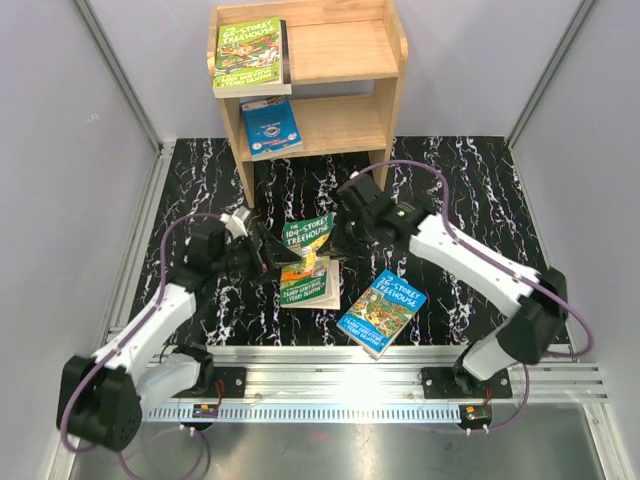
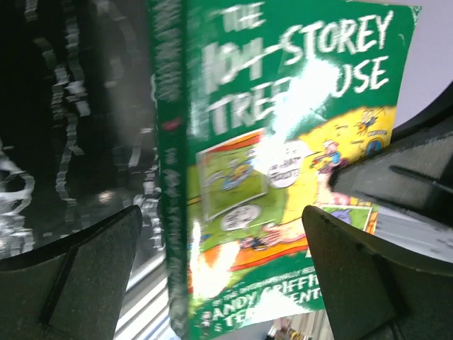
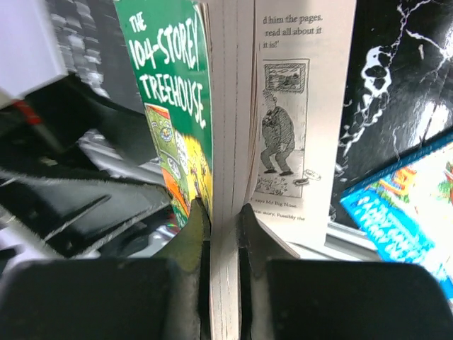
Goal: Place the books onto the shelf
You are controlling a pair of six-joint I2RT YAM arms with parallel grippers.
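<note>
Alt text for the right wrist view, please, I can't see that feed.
The right gripper is shut on the page edges of the upright green book, whose cover fans left while a page with a cartoon man fans right. A blue book lies on the black marbled table at lower right.

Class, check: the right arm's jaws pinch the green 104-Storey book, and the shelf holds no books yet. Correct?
No. The top view shows the shelf holding two: a green book on top and a blue book below. The right jaws do pinch the 104-Storey book.
</note>
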